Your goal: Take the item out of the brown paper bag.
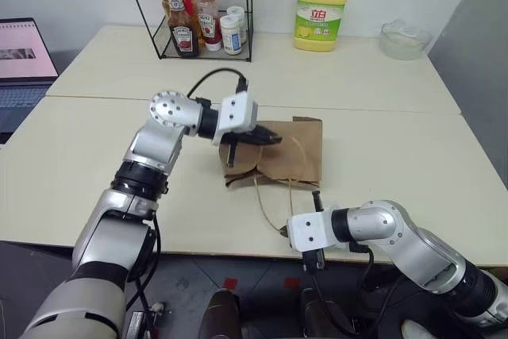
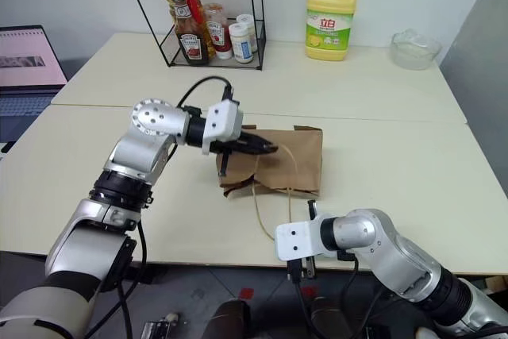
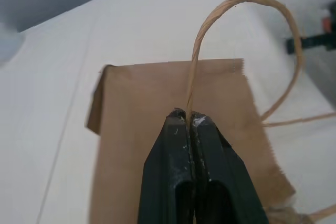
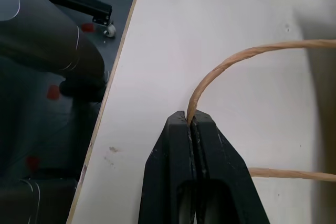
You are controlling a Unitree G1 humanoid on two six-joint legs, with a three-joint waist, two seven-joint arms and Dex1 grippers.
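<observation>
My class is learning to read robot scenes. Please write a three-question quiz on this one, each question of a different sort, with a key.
1. True or false: the brown paper bag stands upright on the table.
2. What does the left claw grip? A) the bag's paper edge B) a cord handle C) the ketchup bottle
3. Fill in: the right claw is shut on the bag's other ____ near the table's front edge.

Key: 1 false, it lies flat. 2 B. 3 handle.
</observation>
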